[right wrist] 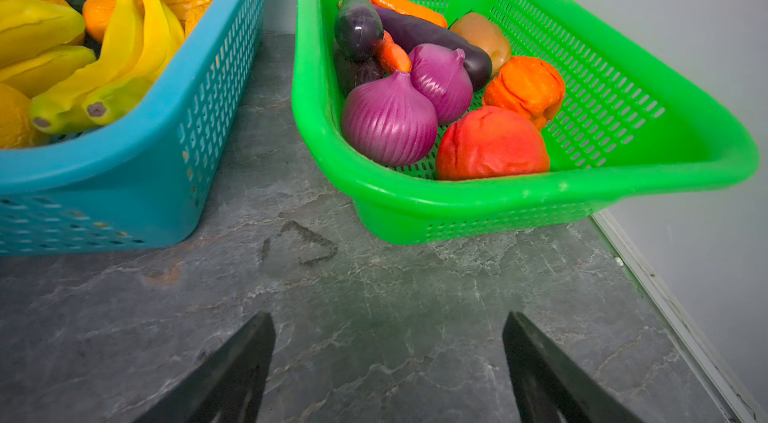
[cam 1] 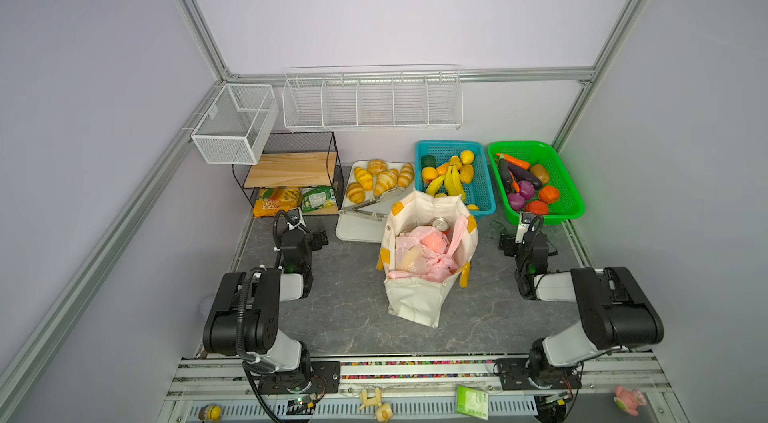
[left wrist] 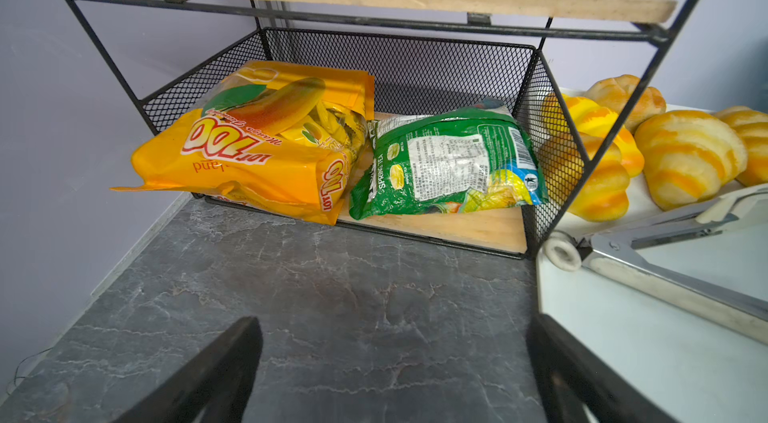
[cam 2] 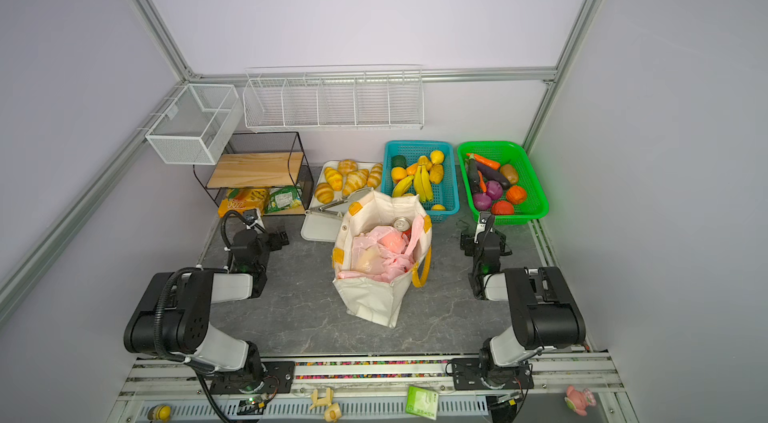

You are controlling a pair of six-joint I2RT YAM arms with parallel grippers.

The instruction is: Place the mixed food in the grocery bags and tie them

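The cream canvas tote (cam 1: 415,296) (cam 2: 370,296) stands open mid-table in both top views. The pink plastic bag (cam 1: 419,261) (cam 2: 376,254) lies crumpled inside it, holding something orange, with a can's silver top (cam 1: 439,224) (cam 2: 401,224) behind it. Bananas (cam 1: 451,182) (right wrist: 124,46), oranges (cam 1: 429,174) and a yellow pear (cam 1: 467,157) lie in the blue basket (cam 1: 484,192) (right wrist: 124,159). My left gripper (left wrist: 390,329) is open and empty over bare table left of the tote. My right gripper (right wrist: 388,321) is open and empty in front of the two baskets.
A green basket (cam 1: 569,196) (right wrist: 540,192) of toy vegetables stands at the back right. A black wire shelf (left wrist: 399,51) holds an orange snack bag (left wrist: 257,142) and a green one (left wrist: 444,163). Beside it, a white tray (cam 1: 353,229) carries croissants and tongs (left wrist: 665,234).
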